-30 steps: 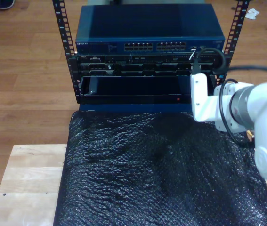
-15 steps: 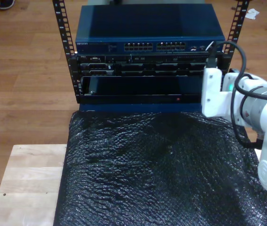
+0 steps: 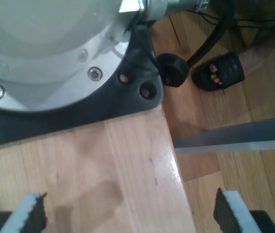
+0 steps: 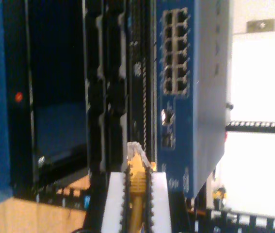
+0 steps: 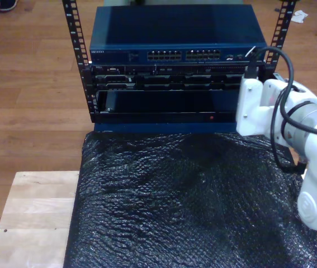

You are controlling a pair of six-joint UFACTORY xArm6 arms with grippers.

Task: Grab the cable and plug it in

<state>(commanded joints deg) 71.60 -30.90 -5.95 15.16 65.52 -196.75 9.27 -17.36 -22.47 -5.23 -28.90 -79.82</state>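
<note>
The yellow-orange cable [image 4: 138,189] is clamped between the white pads of my second gripper [image 4: 137,174], which is shut on it. Its clear plug [image 4: 135,151] sticks out past the fingertips, a short gap from the rack face, just beside the blue switch [image 4: 176,121] and away from its port block [image 4: 175,53]. In the exterior view my second arm [image 5: 270,109] hovers at the exterior view's right, in front of the right end of the switch [image 5: 175,54]. My first gripper [image 3: 130,213] is open over a bare wooden tabletop [image 3: 103,165], holding nothing.
A black bubble-wrap sheet [image 5: 192,195] covers the table [image 5: 35,212] in front of the rack. Rack posts [image 5: 74,44] flank the switch. An arm base [image 3: 55,58] and a person's sandalled foot [image 3: 222,73] lie beyond my first gripper.
My second arm swung toward the exterior view's right, then its wrist rose slightly and turned, with the cable still in its grip.
</note>
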